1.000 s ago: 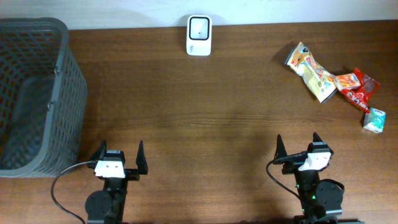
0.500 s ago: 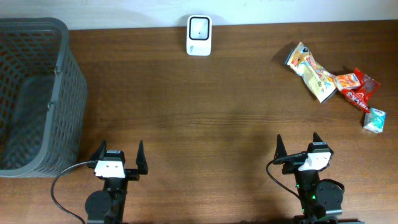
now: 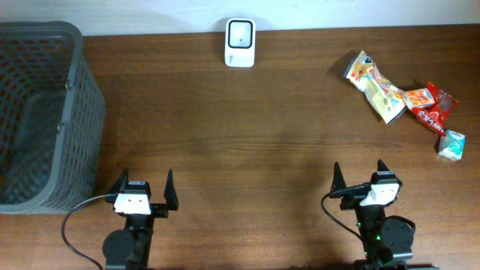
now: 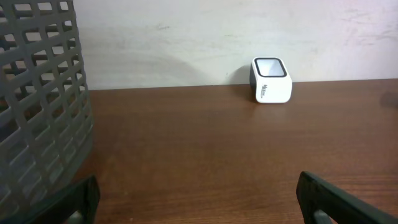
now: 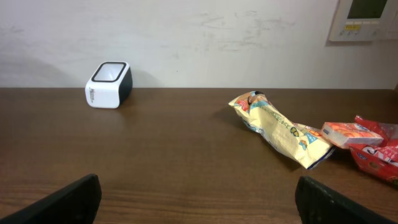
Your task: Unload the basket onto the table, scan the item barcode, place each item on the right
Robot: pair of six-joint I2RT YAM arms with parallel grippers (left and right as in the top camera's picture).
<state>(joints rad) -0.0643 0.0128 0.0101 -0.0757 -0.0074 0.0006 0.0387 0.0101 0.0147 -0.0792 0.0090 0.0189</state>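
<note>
A white barcode scanner (image 3: 240, 43) with a dark window stands at the table's far edge, also visible as the scanner (image 4: 271, 79) and the scanner (image 5: 108, 84). Snack items lie at the far right: a yellow packet (image 3: 374, 87), an orange packet (image 3: 419, 97), a red packet (image 3: 437, 109) and a small teal carton (image 3: 451, 145). The yellow packet (image 5: 280, 128) lies ahead of my right gripper. My left gripper (image 3: 142, 186) and right gripper (image 3: 360, 175) sit at the near edge, both open and holding nothing.
A tall grey mesh basket (image 3: 39, 112) stands at the left, close beside the left arm, and the basket (image 4: 38, 106) fills the left of that wrist view. A pale wall runs behind the table.
</note>
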